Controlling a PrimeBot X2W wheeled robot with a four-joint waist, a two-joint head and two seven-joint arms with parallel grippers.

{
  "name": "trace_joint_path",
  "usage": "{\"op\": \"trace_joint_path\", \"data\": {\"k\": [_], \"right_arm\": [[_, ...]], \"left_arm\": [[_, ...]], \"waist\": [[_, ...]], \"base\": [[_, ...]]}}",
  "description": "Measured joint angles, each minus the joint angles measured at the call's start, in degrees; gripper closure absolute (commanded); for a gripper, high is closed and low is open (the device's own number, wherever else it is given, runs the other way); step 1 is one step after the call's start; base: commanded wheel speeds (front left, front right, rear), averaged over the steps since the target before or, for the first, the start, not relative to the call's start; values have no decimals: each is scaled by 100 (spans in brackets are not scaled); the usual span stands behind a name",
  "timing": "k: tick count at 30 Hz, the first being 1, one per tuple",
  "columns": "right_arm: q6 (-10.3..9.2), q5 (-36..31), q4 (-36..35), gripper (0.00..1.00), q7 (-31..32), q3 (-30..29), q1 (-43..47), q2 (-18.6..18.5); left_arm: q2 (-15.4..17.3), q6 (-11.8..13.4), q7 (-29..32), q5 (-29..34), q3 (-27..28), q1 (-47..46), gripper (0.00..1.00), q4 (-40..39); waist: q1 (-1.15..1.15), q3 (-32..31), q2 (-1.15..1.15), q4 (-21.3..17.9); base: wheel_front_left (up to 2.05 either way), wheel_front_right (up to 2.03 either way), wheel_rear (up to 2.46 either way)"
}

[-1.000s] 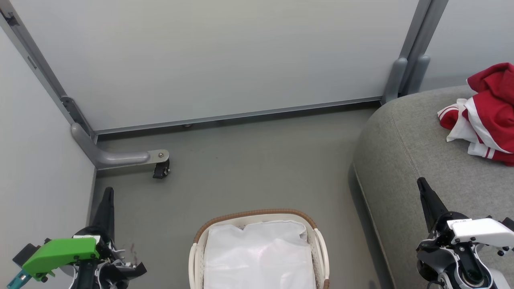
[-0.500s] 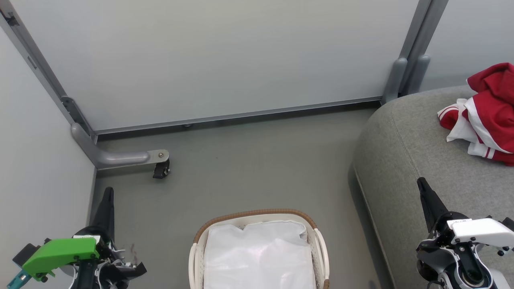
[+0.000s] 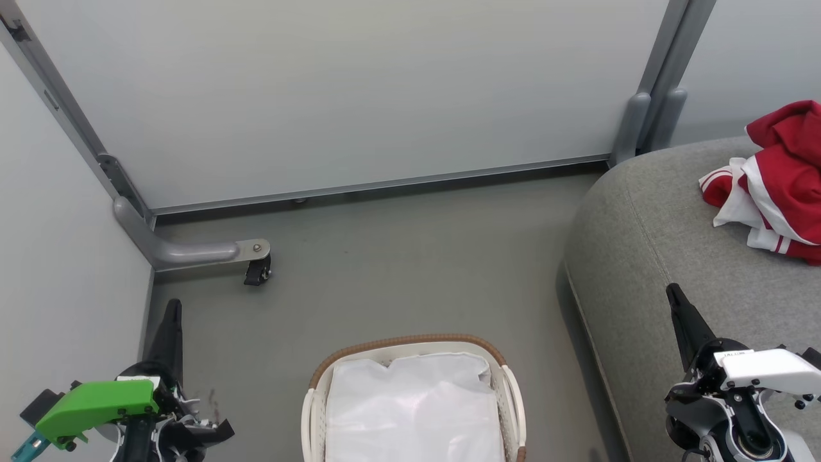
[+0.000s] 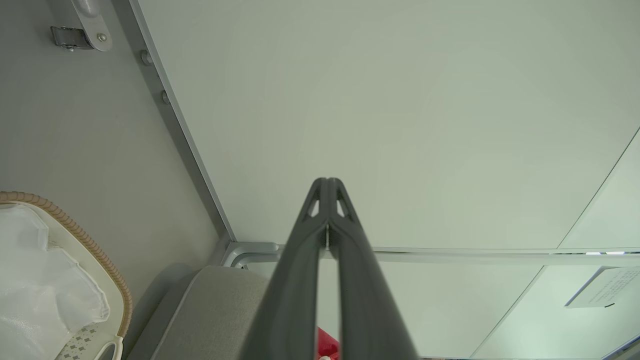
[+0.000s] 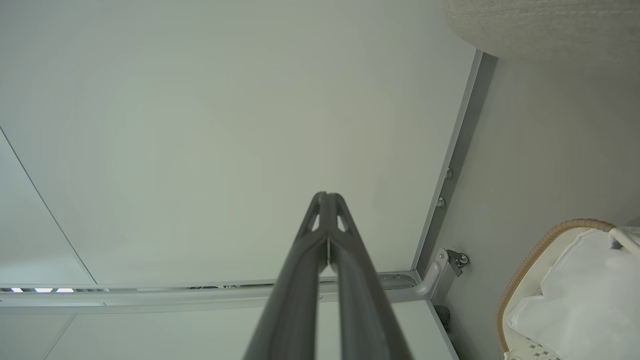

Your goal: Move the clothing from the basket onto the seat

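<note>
Far left: pale partition panel (image 3: 58,269), grey frame post along it. Your left gripper (image 3: 172,314) low beside it, over floor, fingers pressed together, nothing held. Grey bracket leg with black castor (image 3: 258,273) on plain grey floor (image 3: 397,256). Back panel (image 3: 346,90) spans rear. Basket (image 3: 404,341) on floor, bottom centre, white liner (image 3: 414,410) showing inside. Seat (image 3: 654,244) at right, near basket, floor between. Your right gripper (image 3: 681,311) above seat's front edge, fingers pressed together, empty. Clothing (image 3: 779,186) crumpled on seat, far right.
</note>
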Motion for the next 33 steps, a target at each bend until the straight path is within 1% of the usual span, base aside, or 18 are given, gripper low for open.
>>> {"op": "trace_joint_path", "data": {"k": [33], "right_arm": [[0,0,0,100,0,0,0,0]], "left_arm": [[0,0,0,0,0,0,100,0]], "waist": [[0,0,0,0]], "base": [[0,0,0]]}}
